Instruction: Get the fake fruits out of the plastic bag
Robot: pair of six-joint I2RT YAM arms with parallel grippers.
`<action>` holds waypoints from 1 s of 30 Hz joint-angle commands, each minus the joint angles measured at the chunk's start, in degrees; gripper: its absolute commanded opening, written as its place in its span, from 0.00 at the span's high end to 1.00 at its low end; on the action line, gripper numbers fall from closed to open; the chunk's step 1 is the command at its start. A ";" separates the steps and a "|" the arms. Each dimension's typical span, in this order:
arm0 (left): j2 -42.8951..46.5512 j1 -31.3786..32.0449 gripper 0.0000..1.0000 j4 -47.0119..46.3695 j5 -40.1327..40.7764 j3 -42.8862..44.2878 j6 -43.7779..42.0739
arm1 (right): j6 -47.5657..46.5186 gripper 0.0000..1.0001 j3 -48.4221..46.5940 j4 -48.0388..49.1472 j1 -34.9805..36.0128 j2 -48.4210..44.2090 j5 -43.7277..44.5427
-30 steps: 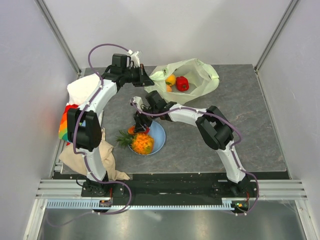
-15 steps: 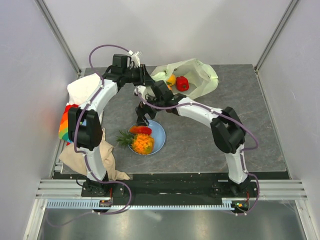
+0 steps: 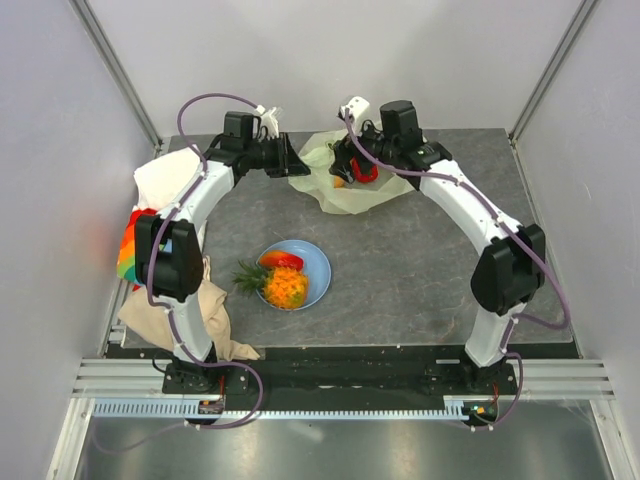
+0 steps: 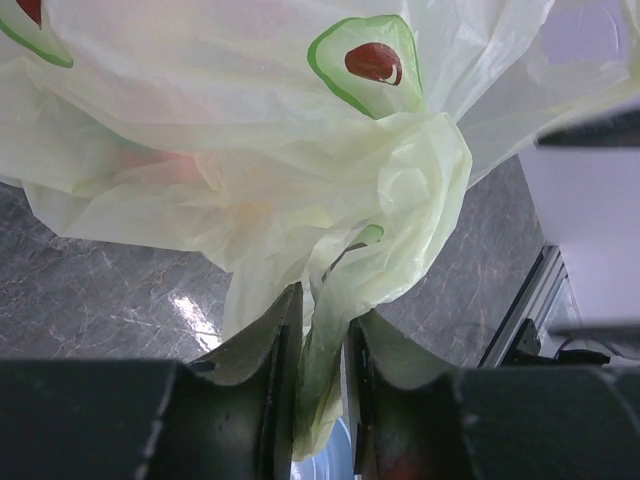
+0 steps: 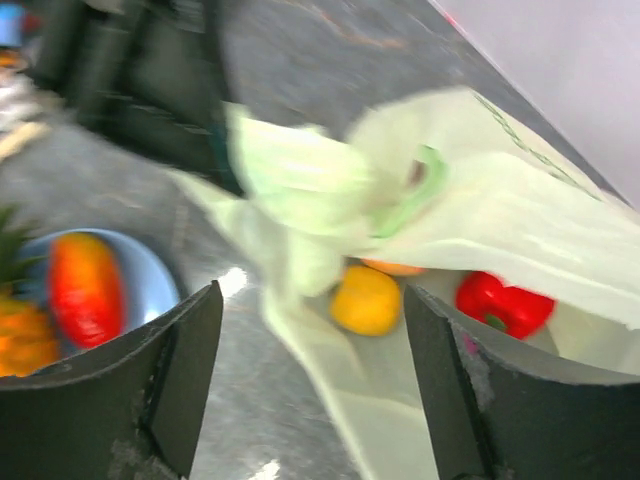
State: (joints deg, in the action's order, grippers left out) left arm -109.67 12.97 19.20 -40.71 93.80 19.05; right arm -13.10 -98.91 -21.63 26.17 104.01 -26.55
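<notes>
Since earlier the right end effector [image 5: 312,330] left the blue plate [image 3: 318,266] and now hangs spread over the plastic bag [image 3: 388,186], upper centre, where the remaining fake fruits [image 5: 367,298] lie: light, glossy, likely slippery, grip across the middle; left end effector [image 4: 322,322] pinches the limp bag edge.

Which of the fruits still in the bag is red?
The red pepper-like piece, rightmost of the three in the right wrist view; the yellow round one and the half-hidden orange one lie left of it.
</notes>
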 commanded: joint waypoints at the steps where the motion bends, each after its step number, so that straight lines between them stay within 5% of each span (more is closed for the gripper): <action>1: 3.14 0.03 0.79 0.22 -2.53 -1.51 -3.04 | -1.93 0.22 -2.33 0.87 -1.55 7.94 7.73; 6: 3.41 0.39 0.97 2.51 -1.22 -1.95 -5.77 | 0.62 0.24 -4.88 4.84 -4.11 14.63 13.52; 14: 3.14 0.65 0.96 3.30 -1.92 -3.80 -8.67 | 2.03 0.02 -9.36 11.08 -4.73 22.82 24.60; 24: 2.18 1.53 0.96 4.26 -2.18 -3.36 -9.20 | 5.19 0.02 -22.72 8.54 -5.78 37.92 27.16; 30: 2.44 1.53 0.96 4.62 -1.04 -3.01 -9.82 | 7.73 0.02 -20.72 7.65 -6.13 38.29 27.95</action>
State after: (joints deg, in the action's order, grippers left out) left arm -108.62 14.39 22.94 -41.10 89.95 12.05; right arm -8.86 -119.90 -11.66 20.47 141.32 0.40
